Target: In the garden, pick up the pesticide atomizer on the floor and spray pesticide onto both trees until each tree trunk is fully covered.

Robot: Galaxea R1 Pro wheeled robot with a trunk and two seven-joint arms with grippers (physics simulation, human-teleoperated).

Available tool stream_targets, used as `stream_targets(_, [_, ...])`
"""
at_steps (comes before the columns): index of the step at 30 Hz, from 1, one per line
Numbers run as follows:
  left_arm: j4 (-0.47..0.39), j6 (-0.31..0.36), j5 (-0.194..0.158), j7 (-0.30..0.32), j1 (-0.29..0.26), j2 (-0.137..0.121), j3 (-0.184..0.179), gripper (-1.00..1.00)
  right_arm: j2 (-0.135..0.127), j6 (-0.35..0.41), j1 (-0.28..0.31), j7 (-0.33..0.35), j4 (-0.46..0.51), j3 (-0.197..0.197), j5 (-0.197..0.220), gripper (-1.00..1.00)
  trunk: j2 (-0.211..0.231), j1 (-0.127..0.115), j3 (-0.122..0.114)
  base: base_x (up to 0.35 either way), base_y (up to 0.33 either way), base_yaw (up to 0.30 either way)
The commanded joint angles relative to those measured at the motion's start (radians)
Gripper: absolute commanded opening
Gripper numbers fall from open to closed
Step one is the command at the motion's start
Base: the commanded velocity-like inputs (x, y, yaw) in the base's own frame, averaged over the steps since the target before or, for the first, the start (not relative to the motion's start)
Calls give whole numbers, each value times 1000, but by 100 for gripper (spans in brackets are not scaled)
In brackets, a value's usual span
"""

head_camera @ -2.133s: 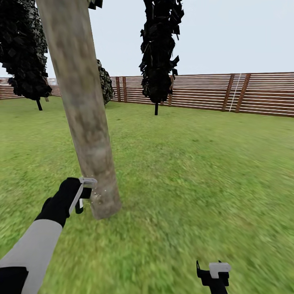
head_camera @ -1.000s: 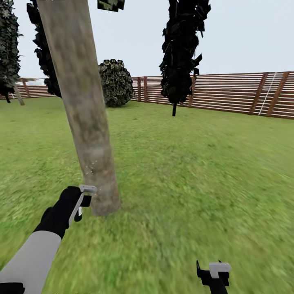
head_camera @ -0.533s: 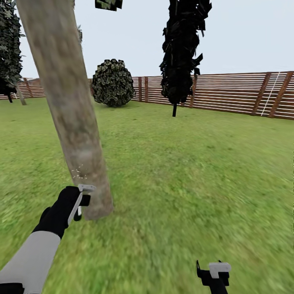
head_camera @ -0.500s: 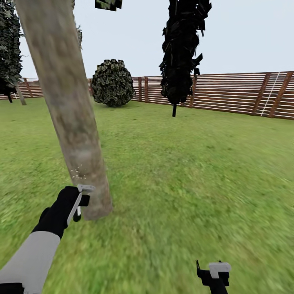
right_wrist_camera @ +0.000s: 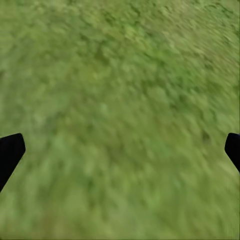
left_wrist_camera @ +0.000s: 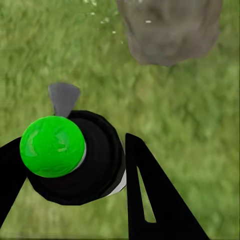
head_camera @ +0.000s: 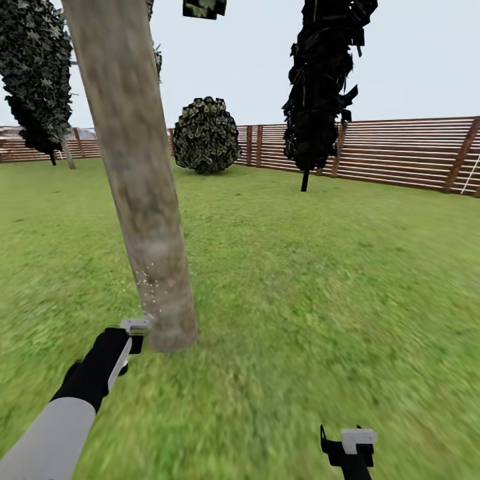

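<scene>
The left gripper [left_wrist_camera: 75, 165] is closed on the atomizer [left_wrist_camera: 75, 160], a black bottle with a bright green cap and a small grey nozzle that points toward the trunk [head_camera: 137, 180]. In the head view the left gripper [head_camera: 127, 340] sits low, just beside the foot of the trunk, and a scatter of pale specks hangs in the air between nozzle and bark. The left wrist view shows the trunk's base [left_wrist_camera: 170, 30] ahead of the nozzle, with a few white flecks near it. The right gripper [head_camera: 348, 448] hangs idle over the grass [head_camera: 320, 280], well apart from the tree, its jaws spread wide and holding nothing; in the right wrist view only the two fingertips [right_wrist_camera: 10, 152] show at the edges.

The job looks to be mid-spray on this tree, working the lowest stretch of the trunk. A fence [head_camera: 400, 153] rings the lawn, with black cone trees [head_camera: 323, 80] and a round bush [head_camera: 205, 135] in front of it.

Risks from here:
- The specks land in a small patch low down, while the trunk rises far above the gripper, so the upper bark could stay uncovered unless the arm climbs.
- Only one face of the trunk is toward the nozzle; the far side may be missed without moving round.
- The gripper is very near the bark, and a nudge forward could knock the atomizer askew in the jaws.
</scene>
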State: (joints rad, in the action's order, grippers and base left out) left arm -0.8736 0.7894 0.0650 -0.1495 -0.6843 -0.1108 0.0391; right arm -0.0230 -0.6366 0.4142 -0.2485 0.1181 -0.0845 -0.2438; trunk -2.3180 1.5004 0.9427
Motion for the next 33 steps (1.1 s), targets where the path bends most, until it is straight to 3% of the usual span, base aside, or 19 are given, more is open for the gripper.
stream_targets(1, [32,-35,-11,-8,0,0,0,-100,0,0,0,0,0,0,0,100,0,0,0,0,0,93])
stream_targets(4, [87,-86,-43,-15,1,0,-1,-100,-1,0,0,0,0,0,0,100,0,0,0,13,-11,32])
stream_targets(10, [100,-111,-54,-17,23,-2,0,-100,-1,0,0,0,0,0,0,100,0,0,0,149,-170,3])
stream_targets(18, [109,-135,-58,-22,31,-6,1,-100,0,0,0,0,0,0,0,100,0,0,0,233,-189,73])
stream_targets(23, [261,-147,-56,-22,31,-14,1,-100,0,0,0,0,0,0,0,100,0,0,0,238,-184,274])
stream_targets(33, [278,-180,-59,-28,35,-6,1,-100,-2,0,0,-2,0,-1,0,100,0,0,0,225,-193,92])
